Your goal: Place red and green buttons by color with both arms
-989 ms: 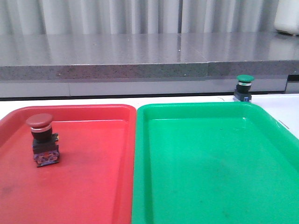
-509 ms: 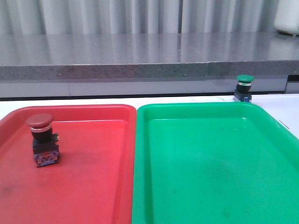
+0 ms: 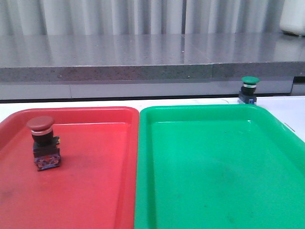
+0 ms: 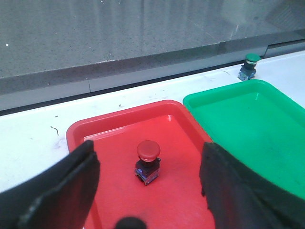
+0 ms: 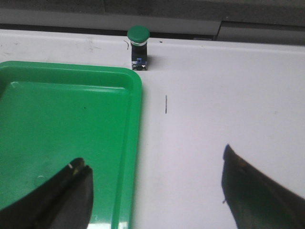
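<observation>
The red button stands upright in the red tray, toward its left side; it also shows in the left wrist view. The green button stands on the white table just behind the green tray; it shows in the right wrist view and far off in the left wrist view. My left gripper is open and empty, high above the red tray, short of the red button. My right gripper is open and empty over the green tray's right rim. Neither gripper shows in the front view.
The two trays sit side by side on the white table. A grey stone ledge runs along the back, close behind the green button. A white container stands on the ledge at far right.
</observation>
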`<state>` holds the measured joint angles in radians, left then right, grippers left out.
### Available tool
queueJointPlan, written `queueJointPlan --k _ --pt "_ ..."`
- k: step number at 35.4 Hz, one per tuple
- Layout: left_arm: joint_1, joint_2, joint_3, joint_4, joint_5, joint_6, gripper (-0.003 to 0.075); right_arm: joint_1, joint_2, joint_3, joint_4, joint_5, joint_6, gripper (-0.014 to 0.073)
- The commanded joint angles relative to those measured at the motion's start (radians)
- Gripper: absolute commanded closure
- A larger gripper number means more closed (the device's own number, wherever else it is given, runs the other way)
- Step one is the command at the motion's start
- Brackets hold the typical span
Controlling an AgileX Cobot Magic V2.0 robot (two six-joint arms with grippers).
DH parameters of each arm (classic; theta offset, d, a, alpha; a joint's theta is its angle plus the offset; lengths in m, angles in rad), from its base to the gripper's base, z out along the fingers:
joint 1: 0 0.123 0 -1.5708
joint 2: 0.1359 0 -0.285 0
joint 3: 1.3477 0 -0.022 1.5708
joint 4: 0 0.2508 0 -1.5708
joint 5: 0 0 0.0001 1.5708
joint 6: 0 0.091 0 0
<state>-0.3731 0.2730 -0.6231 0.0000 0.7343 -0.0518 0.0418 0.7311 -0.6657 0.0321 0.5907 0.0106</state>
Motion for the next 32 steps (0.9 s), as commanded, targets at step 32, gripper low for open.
queueJointPlan --k 32 --pt "-0.005 0.010 -0.025 0.000 -0.077 -0.007 0.0281 0.002 1.166 -0.881 0.117 -0.104 -0.011 0.0022"
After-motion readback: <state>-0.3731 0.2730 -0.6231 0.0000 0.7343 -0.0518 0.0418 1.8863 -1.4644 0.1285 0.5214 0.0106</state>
